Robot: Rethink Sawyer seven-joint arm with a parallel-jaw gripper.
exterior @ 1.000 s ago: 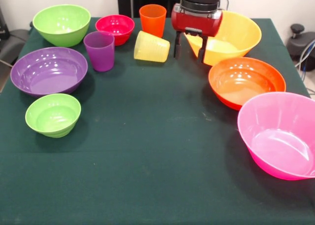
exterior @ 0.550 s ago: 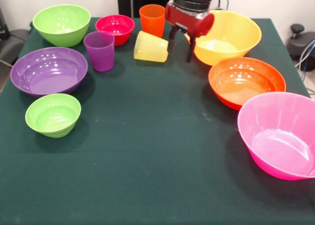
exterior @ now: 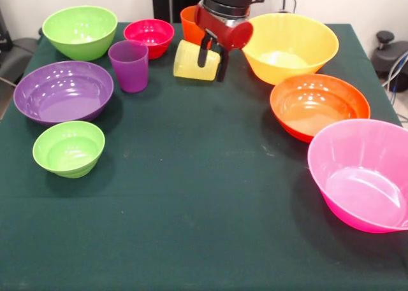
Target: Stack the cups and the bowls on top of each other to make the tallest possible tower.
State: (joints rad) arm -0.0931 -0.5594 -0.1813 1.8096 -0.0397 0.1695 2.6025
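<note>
Gripper [exterior: 212, 60] at far side of green tablecloth [exterior: 191, 202], fingers apart, one finger in front of yellow cup [exterior: 190, 61], other at cup's right end; grasping nothing as far as visible, contact w/ cup not clear. Yellow cup on its side, mouth to left. Orange cup [exterior: 189, 23] upright behind it, partly hidden by red gripper body. Purple cup [exterior: 129, 65] upright, left of yellow cup, apart from it. Small red bowl [exterior: 148, 36] behind purple cup, medium green bowl [exterior: 80, 31] at far left. Large purple bowl [exterior: 62, 91] just left of purple cup, small green bowl [exterior: 68, 148] in front of it. On right side: yellow-orange bowl [exterior: 296, 46], then orange-red bowl [exterior: 319, 105], then large pink bowl [exterior: 363, 173] nearest, rims close or overlapping in view. All bowls mouth up, nothing stacked yet.
</note>
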